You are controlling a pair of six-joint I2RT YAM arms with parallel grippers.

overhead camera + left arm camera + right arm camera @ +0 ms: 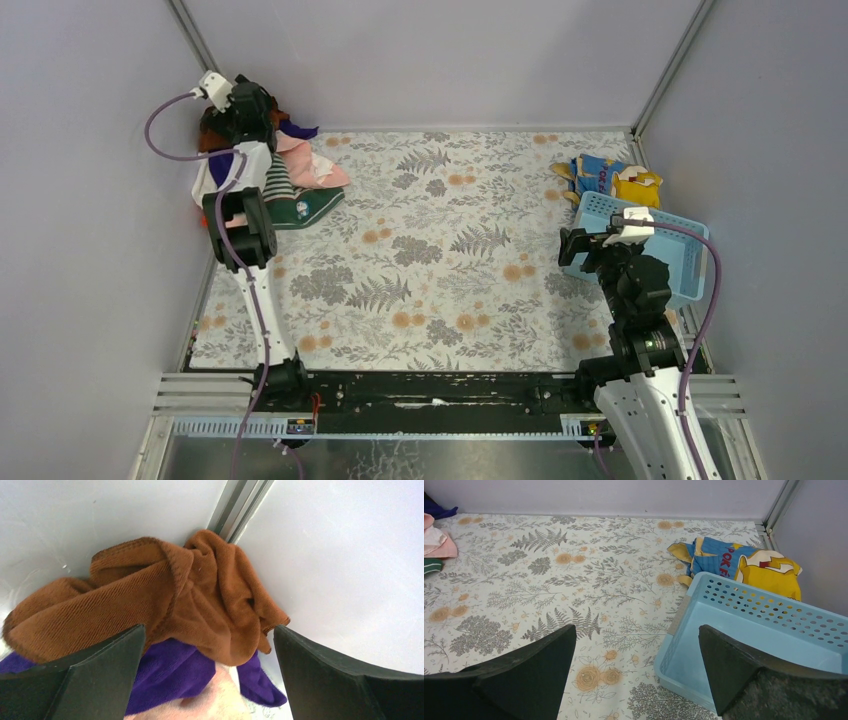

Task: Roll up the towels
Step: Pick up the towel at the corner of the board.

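Early in the job, at a guess: picking a first towel out of the heap, with nothing yet spread flat or rolled. Finds the towels [268,170] bunched tight in the far left corner of the table [450,280]: a brown towel [165,595] on top, a purple towel [170,672] beneath it, a pink towel [322,165] and a striped towel [280,182] spilling out toward the front and right. Hangs the left gripper [207,630] right over the brown towel, fingers spread wide to either side of its folds, pinching nothing; cannot tell from the wrist view about contact with the cloth. Holds the right gripper [636,630] well apart, near the right edge, above the near corner of a blue basket [749,597], fingers likewise spread and empty. Shows a printed yellow-and-blue cloth [744,562] lying in the far right corner, just behind the basket. Calls next, probably, for lowering the left fingers onto one fold of the brown towel, closing on that layer alone, and dragging it clear to the open middle of the table for flattening. Risks lifting the purple towel along with it, given the tangle; needs a shallow pinch near a free edge rather than a deep grab.
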